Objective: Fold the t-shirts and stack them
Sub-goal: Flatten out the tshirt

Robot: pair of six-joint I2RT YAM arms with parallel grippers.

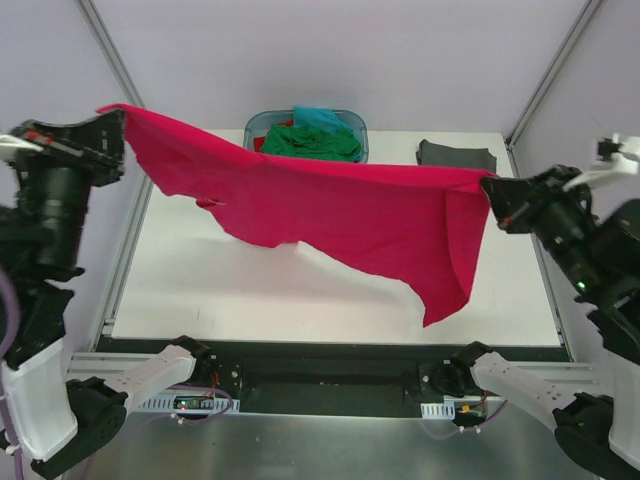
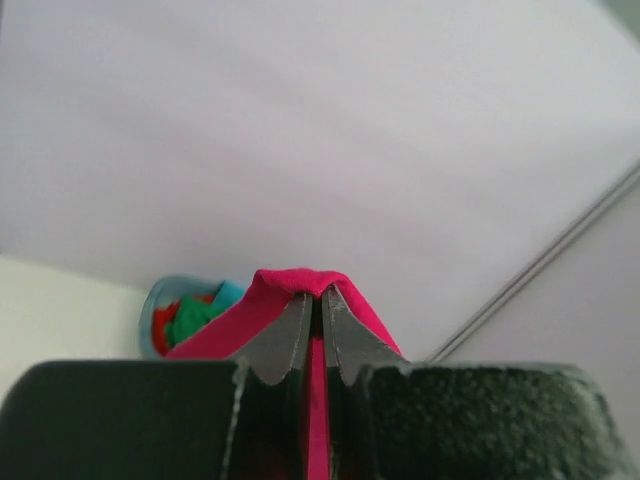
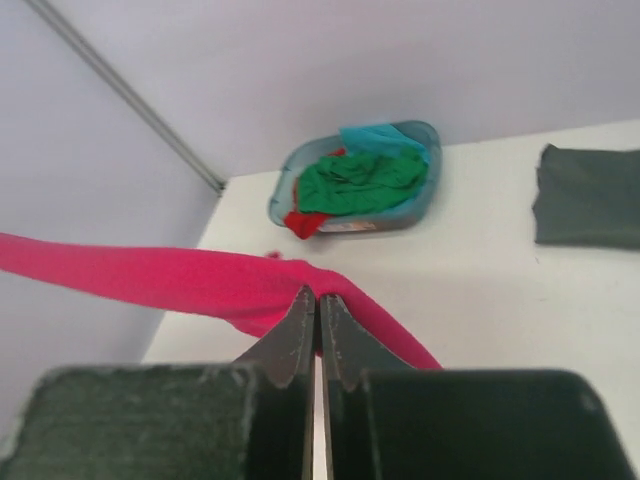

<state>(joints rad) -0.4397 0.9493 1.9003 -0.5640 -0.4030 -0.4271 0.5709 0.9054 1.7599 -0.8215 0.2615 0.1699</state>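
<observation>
A large crimson-pink t-shirt hangs stretched in the air above the table between both grippers. My left gripper is shut on its left corner, high at the left; the cloth drapes over the closed fingertips. My right gripper is shut on its right corner; the pink cloth runs off to the left there. A dark grey t-shirt lies folded at the table's back right, also in the right wrist view. Green, teal and red shirts lie in the basket.
A blue-green plastic basket stands at the back middle of the white table, also in the wrist views. Frame posts rise at the back corners. Both arm bases sit at the near edge.
</observation>
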